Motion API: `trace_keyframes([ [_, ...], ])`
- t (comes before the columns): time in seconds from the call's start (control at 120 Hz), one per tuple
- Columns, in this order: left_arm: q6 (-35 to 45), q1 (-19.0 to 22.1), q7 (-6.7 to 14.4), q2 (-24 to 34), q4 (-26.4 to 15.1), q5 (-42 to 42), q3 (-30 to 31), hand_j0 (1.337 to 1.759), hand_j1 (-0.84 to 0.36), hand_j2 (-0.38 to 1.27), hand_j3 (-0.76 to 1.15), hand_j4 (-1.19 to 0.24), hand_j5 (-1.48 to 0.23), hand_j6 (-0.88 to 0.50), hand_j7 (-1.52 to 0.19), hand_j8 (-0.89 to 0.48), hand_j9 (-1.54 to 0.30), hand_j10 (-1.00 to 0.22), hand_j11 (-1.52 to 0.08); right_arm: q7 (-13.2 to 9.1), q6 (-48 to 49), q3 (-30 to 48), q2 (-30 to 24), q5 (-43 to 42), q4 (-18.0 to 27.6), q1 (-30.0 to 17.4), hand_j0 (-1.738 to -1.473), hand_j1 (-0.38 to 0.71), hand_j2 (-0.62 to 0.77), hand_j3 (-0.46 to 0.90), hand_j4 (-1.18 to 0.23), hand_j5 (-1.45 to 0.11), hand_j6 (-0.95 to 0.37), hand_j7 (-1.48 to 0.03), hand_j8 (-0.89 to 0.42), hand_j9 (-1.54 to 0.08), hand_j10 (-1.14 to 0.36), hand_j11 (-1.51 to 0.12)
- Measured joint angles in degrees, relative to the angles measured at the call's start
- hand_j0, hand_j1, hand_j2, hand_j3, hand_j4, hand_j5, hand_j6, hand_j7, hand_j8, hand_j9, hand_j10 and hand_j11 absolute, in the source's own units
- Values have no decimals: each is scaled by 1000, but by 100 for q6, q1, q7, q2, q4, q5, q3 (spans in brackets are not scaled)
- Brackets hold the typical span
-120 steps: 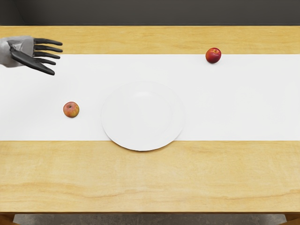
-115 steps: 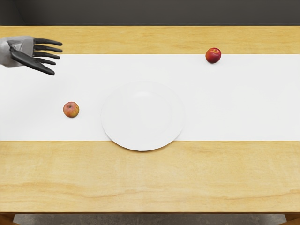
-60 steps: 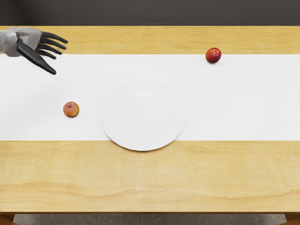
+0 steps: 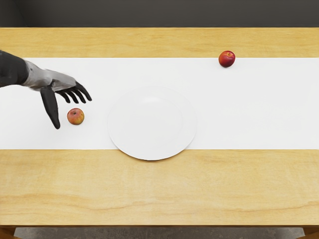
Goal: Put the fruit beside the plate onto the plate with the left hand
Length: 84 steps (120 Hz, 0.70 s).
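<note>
The fruit [image 4: 76,116] is lying on the white runner [image 4: 249,109], toward the left edge of the tabletop [image 4: 159,189] and roughly midway between its far and near edges. It is sitting just beside the plate [image 4: 152,144], off the plate's left rim, with a strip of runner showing between them. I am reading it as small, round, and red blending into yellow. I am finding no long axis on it, since the outline is nearly circular. I cannot tell which way its stem end is facing.

The left hand [image 4: 61,91] is showing close by, on the fruit's far-left side. It is standing wide open and holding nothing. The dark fingers [image 4: 79,94] are fanning out toward the plate just beyond the fruit's far side. The thumb [image 4: 51,108] is pointing toward the near edge, just left of the fruit. I am seeing thin gaps of runner between the fruit and both thumb and fingertips, so I am recording no contact. From this one slanted view I cannot tell how high the hand is riding.

The left arm is coming in from the left edge, where the frame is cutting off its dark forearm.

The plate is resting near the middle of the tabletop, its near rim overlapping the bare wood. A second fruit [image 4: 227,59], red, is lying well apart near the far edge, right of centre.
</note>
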Motion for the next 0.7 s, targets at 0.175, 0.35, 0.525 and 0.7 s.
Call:
trace_keyframes([
  [0.175, 1099, -66, 10, 62, -566, 413, 486, 1658, 52, 51, 0, -252, -324, -252, -323, -252, -323, -251, -323, 0, 1, 0, 0, 0, -1, 0, -1658, -306, -7, 0, -36, -46, -36, -46, -36, -46, -36, -46],
  [0.35, 1855, -236, 10, -74, -757, 614, 793, 1658, 52, 52, 0, -252, -324, -253, -324, -253, -324, -252, -324, 0, 0, 0, 0, 0, 1, 0, -1658, -306, -7, 0, -36, -46, -36, -46, -36, -46, -36, -46],
  [0.525, 2698, -619, 12, -597, -793, 781, 1680, 1658, 40, 53, 0, -261, -337, -262, -337, -262, -336, -261, -336, 0, -1, 0, 0, 0, 0, 0, -1658, -306, -7, 0, -36, -46, -36, -46, -36, -46, -35, -46],
  [0.7, 3369, -883, 43, -869, -798, 637, 2554, 1658, -9, 61, 0, -301, -389, -302, -389, -302, -389, -301, -389, 0, 0, 0, 0, 0, 1, 0, -1658, -306, -7, 0, -36, -46, -36, -46, -36, -46, -36, -46],
])
